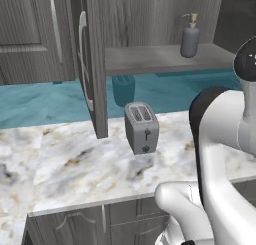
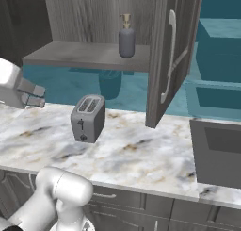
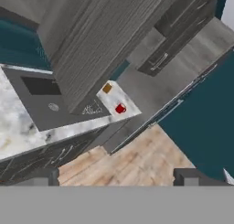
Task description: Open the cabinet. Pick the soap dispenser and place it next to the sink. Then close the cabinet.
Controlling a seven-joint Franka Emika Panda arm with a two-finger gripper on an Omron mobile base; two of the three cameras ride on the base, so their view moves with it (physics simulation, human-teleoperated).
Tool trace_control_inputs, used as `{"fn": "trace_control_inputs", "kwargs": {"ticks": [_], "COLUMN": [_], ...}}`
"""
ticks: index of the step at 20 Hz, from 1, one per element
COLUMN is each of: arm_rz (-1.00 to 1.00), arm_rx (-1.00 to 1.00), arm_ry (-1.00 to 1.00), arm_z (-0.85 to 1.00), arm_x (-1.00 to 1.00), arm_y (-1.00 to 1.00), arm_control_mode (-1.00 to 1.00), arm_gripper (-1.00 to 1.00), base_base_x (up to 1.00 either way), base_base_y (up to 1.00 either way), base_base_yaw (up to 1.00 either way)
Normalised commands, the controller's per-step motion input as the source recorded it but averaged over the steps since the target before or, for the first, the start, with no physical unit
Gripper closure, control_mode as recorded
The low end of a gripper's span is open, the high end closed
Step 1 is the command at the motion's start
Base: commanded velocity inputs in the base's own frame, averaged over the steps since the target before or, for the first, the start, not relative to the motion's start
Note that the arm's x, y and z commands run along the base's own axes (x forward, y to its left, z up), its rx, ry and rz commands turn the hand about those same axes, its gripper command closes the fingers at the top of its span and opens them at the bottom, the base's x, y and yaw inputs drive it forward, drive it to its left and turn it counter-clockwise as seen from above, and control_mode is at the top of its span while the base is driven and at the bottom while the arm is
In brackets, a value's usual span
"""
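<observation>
claw [image 3: 118,175] open; cabinet [image 2: 169,60] doors open, soap dispenser [image 2: 126,37] on shelf.

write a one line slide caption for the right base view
Cabinet doors open, soap dispenser upright on the shelf above a grey toaster on the marble counter, sink at right.

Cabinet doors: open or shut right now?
Open. Both doors of the cabinet are swung out edge-on, exposing the shelf where the soap dispenser stands upright.
</observation>
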Motion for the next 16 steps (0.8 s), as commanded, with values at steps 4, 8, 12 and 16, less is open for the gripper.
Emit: {"fn": "trace_control_inputs", "kwargs": {"ticks": [4, 8, 12, 16], "arm_rz": [0.28, 0.39, 0.39, 0.32], "arm_rx": [0.44, 0.41, 0.4, 0.32], "arm_ry": [-0.12, -0.11, -0.18, -0.16], "arm_z": [-0.19, -0.08, -0.11, -0.55], "arm_x": [0.74, 1.0, 1.0, 1.0], "arm_y": [0.42, 0.0, 0.0, 0.0], "arm_control_mode": [-1.0, -1.0, -1.0, -1.0], "arm_gripper": [-1.0, -1.0, -1.0, -1.0], "base_base_x": [0.0, 0.0, 0.0, 0.0], "base_base_y": [0.0, 0.0, 0.0, 0.0], "base_base_yaw": [0.0, 0.0, 0.0, 0.0]}}
